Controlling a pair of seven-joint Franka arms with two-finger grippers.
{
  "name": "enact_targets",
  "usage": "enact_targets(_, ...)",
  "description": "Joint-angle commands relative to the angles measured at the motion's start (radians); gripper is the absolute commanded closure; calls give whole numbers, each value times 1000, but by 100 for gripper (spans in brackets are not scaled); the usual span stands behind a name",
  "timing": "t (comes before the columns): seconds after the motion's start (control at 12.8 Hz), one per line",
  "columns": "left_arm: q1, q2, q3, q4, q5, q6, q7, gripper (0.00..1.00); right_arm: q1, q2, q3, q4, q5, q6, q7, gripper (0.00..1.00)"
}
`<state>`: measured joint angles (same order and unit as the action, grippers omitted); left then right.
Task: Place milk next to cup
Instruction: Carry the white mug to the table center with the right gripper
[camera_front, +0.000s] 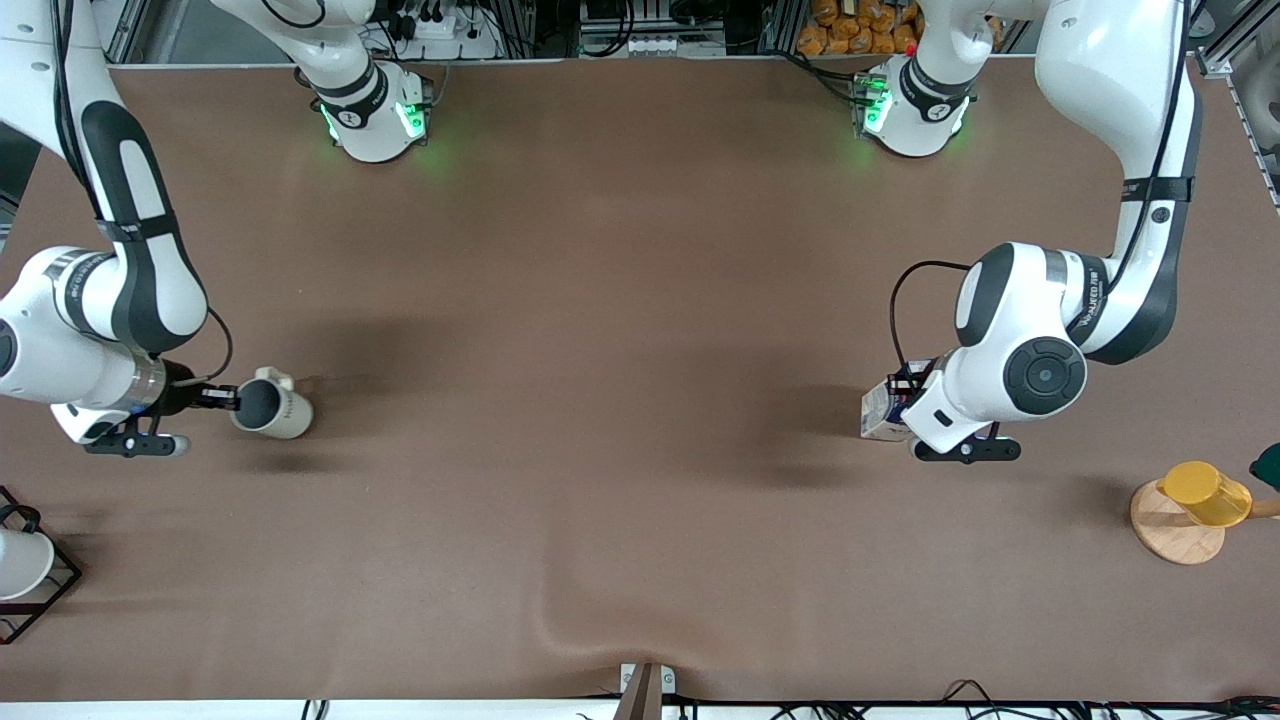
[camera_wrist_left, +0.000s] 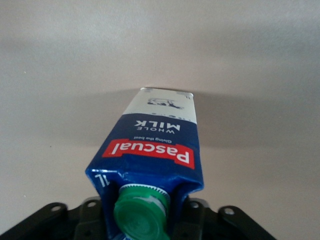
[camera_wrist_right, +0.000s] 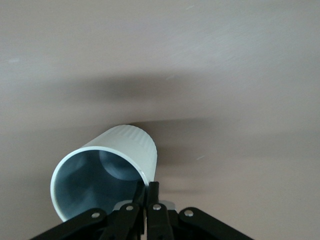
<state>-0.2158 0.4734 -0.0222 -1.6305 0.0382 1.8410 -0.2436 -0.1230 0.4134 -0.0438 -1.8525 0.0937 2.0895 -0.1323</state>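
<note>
Milk (camera_front: 882, 410) and cup (camera_front: 272, 403) sit well apart at either end of the table, so I judge the placing hardly begun. My left gripper (camera_wrist_left: 142, 220) clamps the milk carton at its capped top, and my right gripper (camera_wrist_right: 148, 192) pinches the cup's rim, both just above the table (camera_front: 620, 400).

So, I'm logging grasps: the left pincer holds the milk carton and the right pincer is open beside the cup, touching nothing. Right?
Not quite. The left pincer does hold the milk carton, but the right pincer is not open beside the cup: its fingers are shut on the cup's rim, one inside and one outside. The right wrist view shows it.
</note>
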Motion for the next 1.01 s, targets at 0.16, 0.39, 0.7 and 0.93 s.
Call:
enact_targets(0.16,3,-62,-4,12,26,12,-10,100,224,-44,2,173,59,-273,447,100)
enact_targets(0.39,3,-108,-4,9,16,7,-16,100,414,-19,2,275,121,-276,797,100)
enact_targets(0.7,-10,-114,-5,12,12,7,-31,100,554,100,11,426,139,-272,1092,100)
enact_targets(0.93,-10,-111,-5,12,12,9,-31,100,647,185,10,458,170,-100,1252,100)
